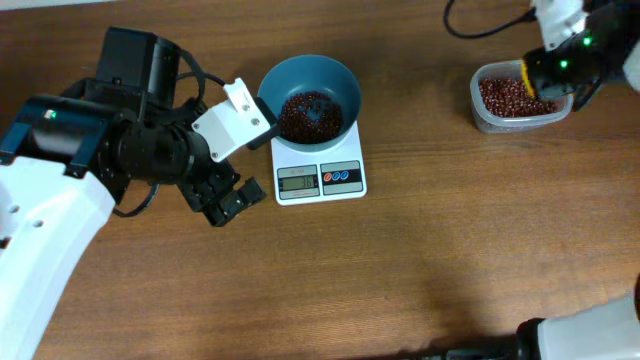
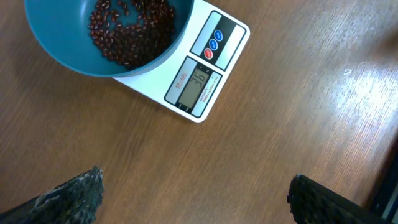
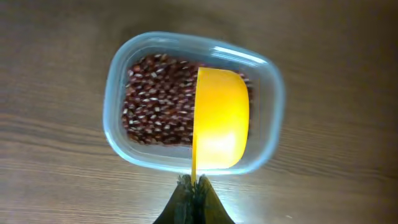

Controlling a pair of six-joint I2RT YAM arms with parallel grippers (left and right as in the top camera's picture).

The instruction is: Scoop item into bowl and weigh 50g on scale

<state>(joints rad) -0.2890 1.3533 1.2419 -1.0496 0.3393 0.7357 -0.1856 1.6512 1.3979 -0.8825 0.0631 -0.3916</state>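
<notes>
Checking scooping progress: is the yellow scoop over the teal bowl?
No, the yellow scoop is at the clear tub of beans, held by the right gripper.

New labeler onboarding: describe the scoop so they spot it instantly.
On the wooden table, look right to the clear tub of red beans. The scoop is the cup held at that tub by the right gripper. It alone is bright yellow; the bowl on the scale is blue.

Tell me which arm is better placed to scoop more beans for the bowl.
Right, probably. The right tool grips the yellow scoop at the beans in the clear tub; the left tool hangs open and empty beside the scale.
</notes>
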